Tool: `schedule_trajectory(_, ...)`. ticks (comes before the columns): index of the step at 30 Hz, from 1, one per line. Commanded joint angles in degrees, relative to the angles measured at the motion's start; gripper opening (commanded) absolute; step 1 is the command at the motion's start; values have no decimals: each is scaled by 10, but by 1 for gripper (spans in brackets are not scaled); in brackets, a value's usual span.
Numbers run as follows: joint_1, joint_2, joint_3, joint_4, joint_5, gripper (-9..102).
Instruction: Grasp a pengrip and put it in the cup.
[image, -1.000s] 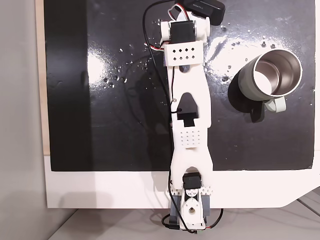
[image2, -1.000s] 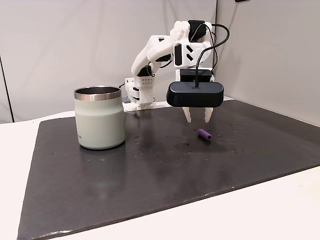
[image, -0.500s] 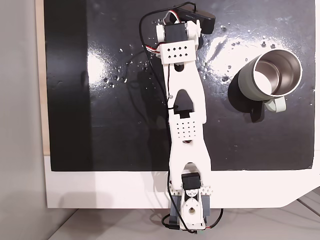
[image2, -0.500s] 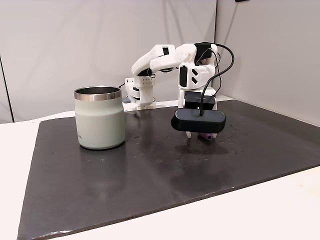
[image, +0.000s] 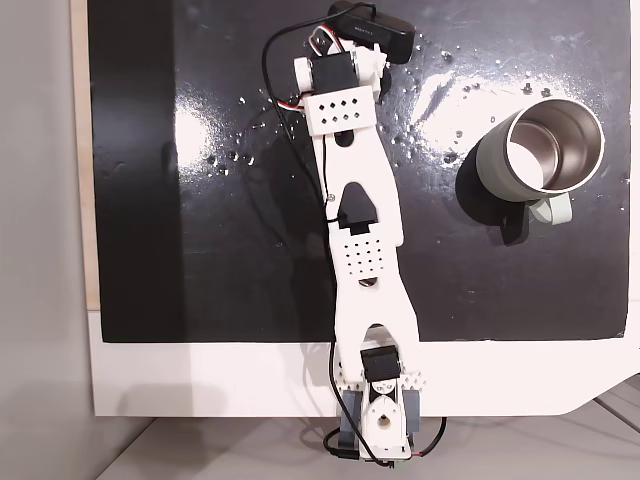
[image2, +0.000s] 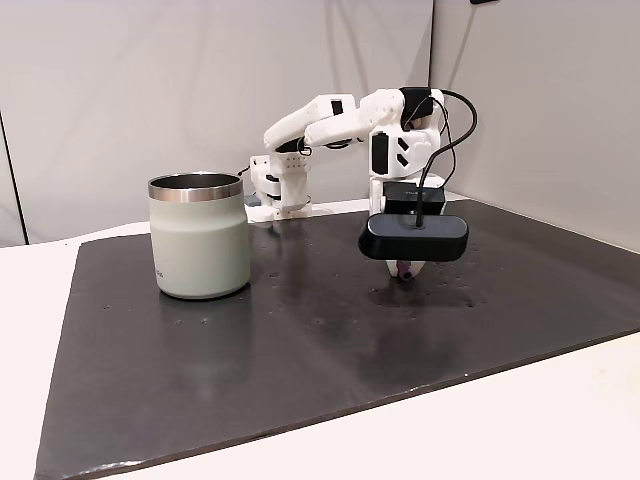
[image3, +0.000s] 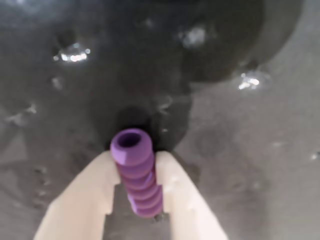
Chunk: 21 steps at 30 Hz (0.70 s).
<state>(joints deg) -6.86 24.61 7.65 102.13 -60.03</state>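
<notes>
Gripper (image3: 134, 200) clenched on the pengrip (image3: 136, 172) low over the counter (image2: 250, 350), pinching its ribbed midsection so the lift toward the far-left cup (image2: 198, 236) won't slip.

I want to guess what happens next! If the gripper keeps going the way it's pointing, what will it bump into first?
The gripper points down, so it would likely meet the black mat first. The purple pengrip already sits between its fingers, touching both. How close the tips are to the mat is unclear.

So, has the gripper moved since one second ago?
Yes. In the side fixed view the gripper has come down to the black mat and farther right of the cup, now around the pengrip.
</notes>
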Motion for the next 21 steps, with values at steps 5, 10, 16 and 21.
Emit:
schedule_trajectory(5, 54, 163, 113, 10, 5, 0)
schedule_trajectory(10, 91, 330, 251, 10, -36, 0)
schedule_trajectory(16, 105, 526, 447, 10, -73, 0)
schedule_trajectory(21, 89, 679, 606, 10, -89, 0)
